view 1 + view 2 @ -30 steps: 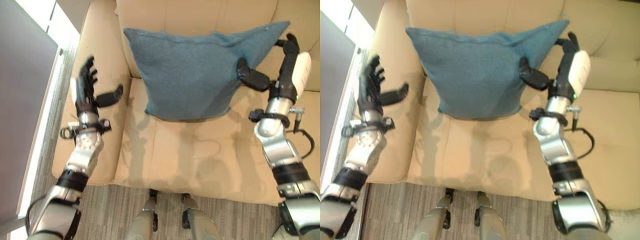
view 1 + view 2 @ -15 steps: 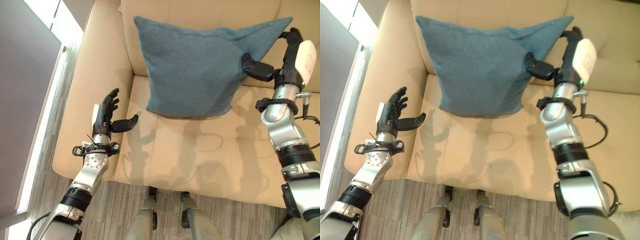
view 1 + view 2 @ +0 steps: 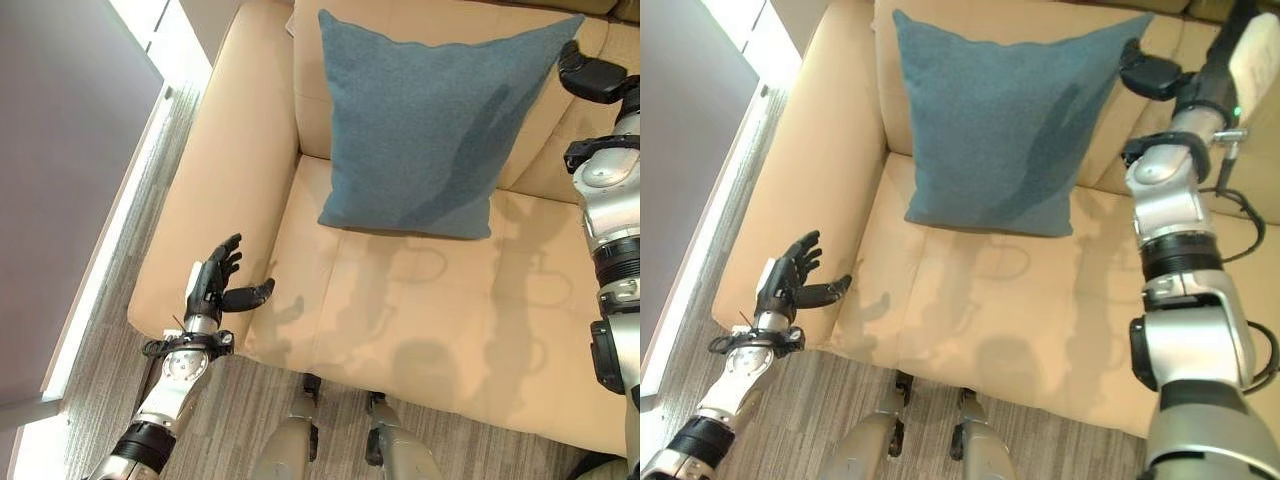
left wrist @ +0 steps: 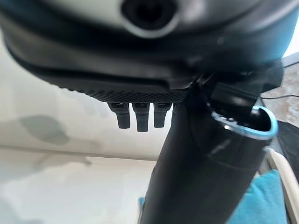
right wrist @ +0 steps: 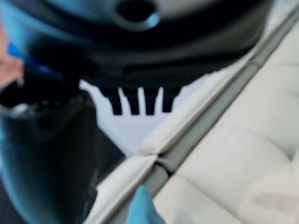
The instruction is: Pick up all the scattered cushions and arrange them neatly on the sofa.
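Observation:
A blue-grey cushion (image 3: 430, 120) stands upright on the tan sofa's seat (image 3: 420, 310) and leans on the backrest. My right hand (image 3: 1152, 72) is beside the cushion's upper right corner, a little apart from it. The right wrist view has its fingers (image 5: 138, 100) straight with nothing in them, and a blue cushion tip (image 5: 140, 207) past them. My left hand (image 3: 215, 288) hovers open by the front end of the sofa's left armrest (image 3: 215, 180), with its fingers spread and nothing in it.
Striped grey carpet (image 3: 230, 430) lies in front of the sofa. A grey wall panel and a bright window strip (image 3: 70, 180) run along the left. The seat in front of the cushion is bare. A blue patch (image 4: 261, 200) sits at the left wrist view's edge.
The camera has shifted. My right hand has let go of the cushion's corner, which is no longer pulled out. The left hand has dropped towards the front of the armrest.

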